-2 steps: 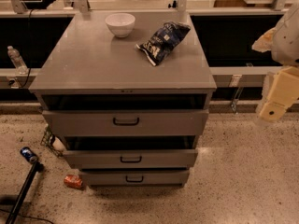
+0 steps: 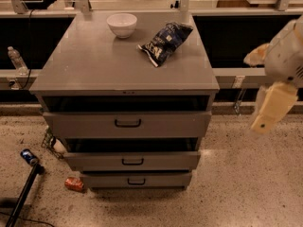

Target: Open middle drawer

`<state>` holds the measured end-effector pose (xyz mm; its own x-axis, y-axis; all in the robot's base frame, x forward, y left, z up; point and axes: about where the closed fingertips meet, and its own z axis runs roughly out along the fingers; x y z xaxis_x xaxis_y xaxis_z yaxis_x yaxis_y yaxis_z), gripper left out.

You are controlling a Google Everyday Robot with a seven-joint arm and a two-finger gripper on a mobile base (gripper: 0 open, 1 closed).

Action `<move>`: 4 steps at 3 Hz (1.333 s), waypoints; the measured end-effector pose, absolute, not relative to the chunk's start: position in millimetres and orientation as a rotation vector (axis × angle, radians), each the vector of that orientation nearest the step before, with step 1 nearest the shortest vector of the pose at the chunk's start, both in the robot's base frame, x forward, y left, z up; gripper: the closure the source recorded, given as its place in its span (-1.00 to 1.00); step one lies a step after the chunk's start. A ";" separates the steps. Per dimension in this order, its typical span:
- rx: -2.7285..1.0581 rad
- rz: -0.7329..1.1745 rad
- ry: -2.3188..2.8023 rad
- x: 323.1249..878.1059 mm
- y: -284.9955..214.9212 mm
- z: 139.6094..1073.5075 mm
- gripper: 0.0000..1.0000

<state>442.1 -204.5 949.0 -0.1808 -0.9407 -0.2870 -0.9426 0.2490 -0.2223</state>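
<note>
A grey metal cabinet (image 2: 123, 70) has three drawer fronts stacked below its top. The middle drawer (image 2: 94, 161) has a small black loop handle (image 2: 132, 161) and stands out a little, with a dark gap above it. The largest drawer (image 2: 85, 124) is above it and the smallest drawer (image 2: 109, 180) is below. My gripper (image 2: 254, 92), cream-coloured, hangs in the air to the right of the cabinet, at about the height of the cabinet's top edge. It is open, holds nothing, and is well clear of the handle.
A white bowl (image 2: 121, 24) and a dark blue chip bag (image 2: 164, 41) lie on the cabinet top. On the floor to the left are a blue can (image 2: 28, 156), a red can (image 2: 74, 184) and a black pole (image 2: 21, 195). A water bottle (image 2: 17, 59) stands on the ledge at left.
My gripper has shifted slightly left and down. The cabinet and drawers have not moved.
</note>
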 end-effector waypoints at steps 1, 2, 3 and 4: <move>-1.691 0.179 2.094 447.4 -190.8 899.3 -1.00; -1.702 0.284 2.005 451.0 -174.7 844.2 -1.00; -1.702 0.284 2.006 450.9 -174.6 844.3 -1.00; -1.617 0.331 2.021 452.6 -168.1 816.2 -1.00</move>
